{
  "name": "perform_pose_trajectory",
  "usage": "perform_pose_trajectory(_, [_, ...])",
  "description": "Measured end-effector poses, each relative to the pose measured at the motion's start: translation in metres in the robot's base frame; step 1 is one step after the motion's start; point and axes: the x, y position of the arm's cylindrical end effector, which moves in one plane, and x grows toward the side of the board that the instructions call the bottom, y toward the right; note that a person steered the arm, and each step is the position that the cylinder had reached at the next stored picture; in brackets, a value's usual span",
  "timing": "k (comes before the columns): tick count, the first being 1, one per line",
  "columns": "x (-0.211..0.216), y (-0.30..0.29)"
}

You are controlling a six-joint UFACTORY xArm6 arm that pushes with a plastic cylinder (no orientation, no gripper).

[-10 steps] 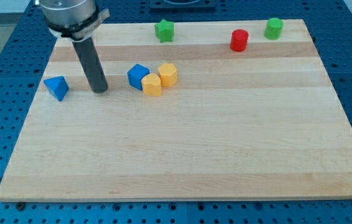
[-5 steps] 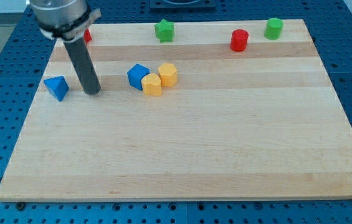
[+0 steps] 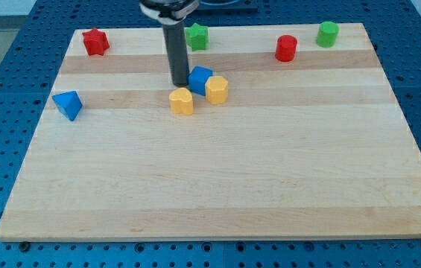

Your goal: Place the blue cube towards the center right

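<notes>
The blue cube [image 3: 200, 79] sits on the wooden board [image 3: 217, 179] a little left of centre, near the view's top. My tip [image 3: 178, 82] stands just left of the cube, touching or nearly touching its left side. A yellow block [image 3: 217, 89] touches the cube's lower right. Another yellow block [image 3: 182, 100] lies just below my tip and the cube.
A blue triangular block [image 3: 68, 105] lies at the left edge. A red star-like block [image 3: 95, 42] is at the top left. A green star-like block [image 3: 197, 36] is at top centre, behind the rod. A red cylinder [image 3: 286, 48] and a green cylinder [image 3: 328, 33] are at the top right.
My tip moved right and up, from beside the blue triangular block to the cube's left side. The blue cube and one yellow block shifted right. The red star-like block is now uncovered.
</notes>
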Motion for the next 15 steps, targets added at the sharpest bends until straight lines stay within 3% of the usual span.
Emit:
perform_pose_trajectory(1, [-0.019,0.024])
perform_pose_trajectory(3, [-0.013,-0.039])
perform_pose_trajectory(4, [0.005,-0.043])
perform_pose_trajectory(7, [0.005,0.100])
perform_pose_trajectory(12, [0.002,0.205])
perform_pose_trajectory(14, [-0.049,0.205])
perform_pose_trajectory(15, [-0.051,0.221])
